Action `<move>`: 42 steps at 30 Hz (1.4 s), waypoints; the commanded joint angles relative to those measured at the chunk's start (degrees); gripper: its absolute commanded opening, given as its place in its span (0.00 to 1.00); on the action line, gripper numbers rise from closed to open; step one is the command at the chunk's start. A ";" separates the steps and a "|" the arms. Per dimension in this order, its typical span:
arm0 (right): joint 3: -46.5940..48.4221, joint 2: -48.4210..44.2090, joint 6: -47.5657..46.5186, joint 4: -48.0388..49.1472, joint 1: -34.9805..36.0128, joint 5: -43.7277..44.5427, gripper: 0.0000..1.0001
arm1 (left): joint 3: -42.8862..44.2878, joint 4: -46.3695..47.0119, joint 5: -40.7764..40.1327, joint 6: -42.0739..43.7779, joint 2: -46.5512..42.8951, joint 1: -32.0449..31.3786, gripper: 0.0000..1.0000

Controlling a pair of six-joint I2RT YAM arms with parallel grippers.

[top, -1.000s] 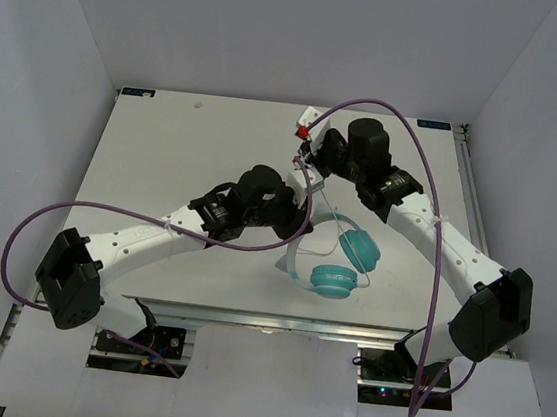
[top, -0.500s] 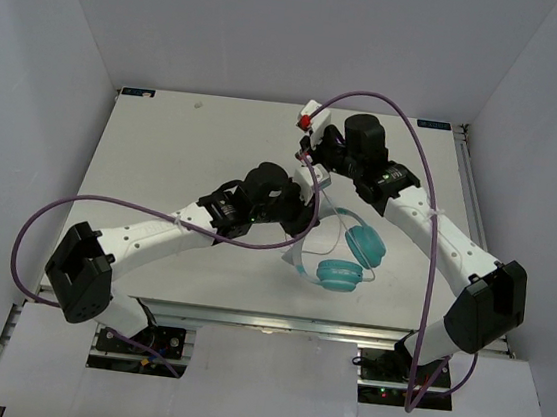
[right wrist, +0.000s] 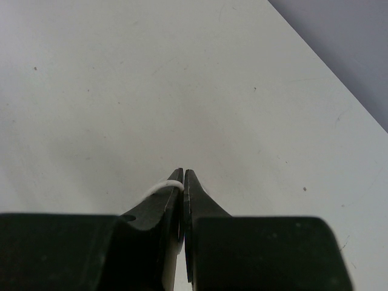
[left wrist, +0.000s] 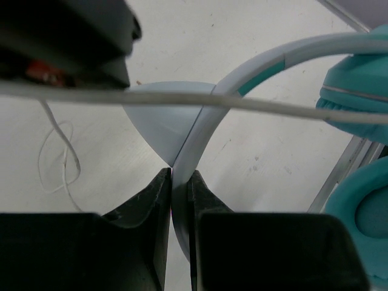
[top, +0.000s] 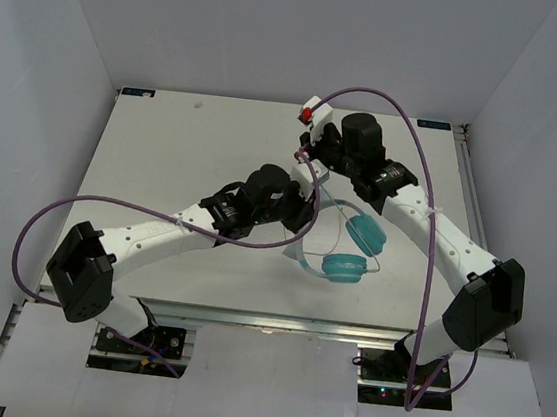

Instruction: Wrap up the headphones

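Since a second ago you are pulling the headphones [top: 365, 235] away from the near edge, both wrists edging toward the far side. Your left gripper [left wrist: 180, 177] is clamping tight on the pale headband [left wrist: 254, 65], jaws nearly together around it. Your right gripper [right wrist: 183, 176] is pinching closed on the thin white cord [right wrist: 161, 187], high above the table [right wrist: 121, 91]. That cord is running taut across the left wrist view, crossing in front of the headband, with a slack loop lying on the table beyond. Teal ear cups [top: 342, 266] are sitting right of centre, between your two arms; can't tell if they are touching the surface.
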 commanded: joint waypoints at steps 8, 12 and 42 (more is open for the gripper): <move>7.29 -1.90 2.28 1.49 0.42 0.46 0.08 | -3.73 0.16 -8.05 -4.07 -4.81 -0.24 0.00; 7.19 -1.08 3.37 1.20 0.51 -0.54 0.08 | -3.52 0.91 -9.75 -4.32 -5.19 -0.21 0.00; 7.37 1.11 -3.33 -1.37 4.56 -4.14 0.08 | -8.82 5.40 -5.32 -6.48 -12.47 -0.12 0.00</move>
